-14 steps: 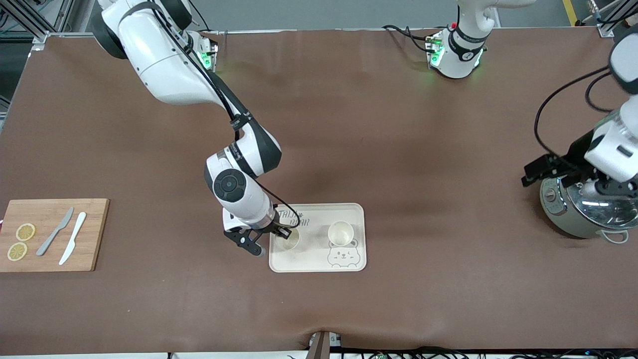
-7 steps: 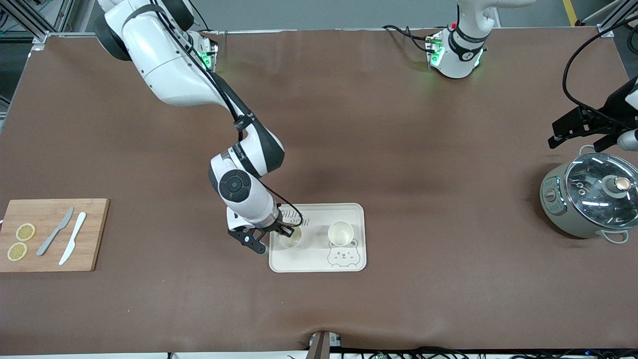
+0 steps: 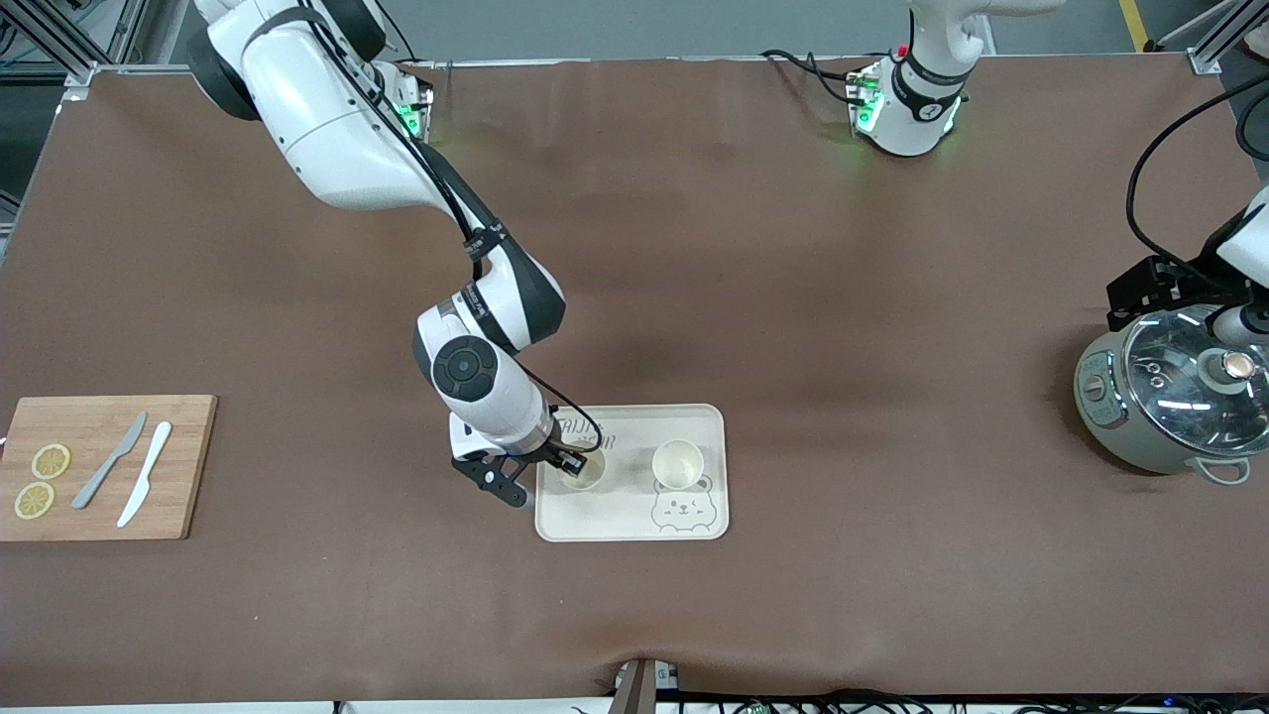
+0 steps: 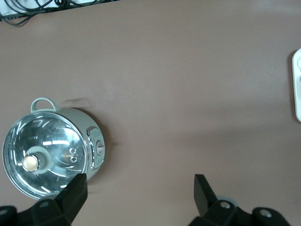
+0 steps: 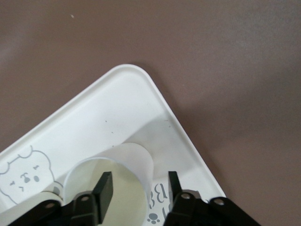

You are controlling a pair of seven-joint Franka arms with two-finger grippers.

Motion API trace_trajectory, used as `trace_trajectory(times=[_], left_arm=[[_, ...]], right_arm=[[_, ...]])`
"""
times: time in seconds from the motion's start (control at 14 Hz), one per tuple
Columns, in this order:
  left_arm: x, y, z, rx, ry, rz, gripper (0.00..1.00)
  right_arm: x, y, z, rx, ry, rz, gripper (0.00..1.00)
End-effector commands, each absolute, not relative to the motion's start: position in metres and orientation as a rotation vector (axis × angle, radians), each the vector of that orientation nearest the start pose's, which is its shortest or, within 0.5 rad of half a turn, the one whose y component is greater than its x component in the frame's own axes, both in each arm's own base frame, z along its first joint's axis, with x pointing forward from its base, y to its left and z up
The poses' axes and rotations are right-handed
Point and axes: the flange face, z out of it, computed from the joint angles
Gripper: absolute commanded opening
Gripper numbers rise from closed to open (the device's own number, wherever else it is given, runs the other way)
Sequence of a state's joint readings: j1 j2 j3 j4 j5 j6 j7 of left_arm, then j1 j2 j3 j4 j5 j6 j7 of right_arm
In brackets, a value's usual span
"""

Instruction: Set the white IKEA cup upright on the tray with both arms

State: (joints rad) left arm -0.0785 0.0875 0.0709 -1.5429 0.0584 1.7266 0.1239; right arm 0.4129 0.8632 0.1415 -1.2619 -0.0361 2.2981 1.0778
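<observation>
The right gripper (image 3: 572,464) is low over the tray (image 3: 634,516), its jaws apart and straddling the wall of the cup (image 3: 587,476), 1 finger (image 5: 104,187) inside the mouth and the other outside, neither plainly pressing the wall. The cup stands upright on the tray near the lettered corner, at about 9 o'clock from a 2nd cup (image 3: 678,463), which is also upright just above the bear face. The main risk, as I judge it, is the retreat: if the right gripper lifts at a slant or swings sideways before it is above the rim, the inner finger could catch the thin wall and tip the cup or drag it off the tray edge, which lies close by (the wrist view shows the rounded corner just beside the cup (image 5: 138,162)). A straight rise looks safest. The 2nd cup is apart enough not to interfere. The left gripper (image 3: 1155,293) hangs with jaws wide apart (image 4: 138,181) over the 11 o'clock edge of the pot (image 3: 1160,416), well away at 3 o'clock from the tray, and it waits. At 9 o'clock, well apart, lies the board (image 3: 99,516) with 2 knives (image 3: 129,471) and 2 lemon slices (image 3: 42,481); nothing stands between them and the tray.
</observation>
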Motion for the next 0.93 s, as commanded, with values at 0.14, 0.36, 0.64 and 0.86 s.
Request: trace_trajectory(times=[0.14,0.36,0.64,0.86], left_arm=[[0.596,-0.002,0.602,-3.073,0.256,-0.151,1.00],[0.599,-0.005,0.603,-3.150,0.124,-0.183,1.00],[0.599,-0.023,0.604,-3.150,0.170,-0.190,1.00],[0.597,-0.033,0.605,-3.149,0.192,-0.187,1.00]], right_arm=[[0.653,0.360,0.371,-2.933,0.797,-0.042,1.00],[0.614,0.318,0.480,-3.067,0.654,0.118,1.00],[0.564,0.219,0.596,-3.080,0.444,0.298,1.00],[0.524,0.162,0.628,-3.113,0.316,0.415,1.00]])
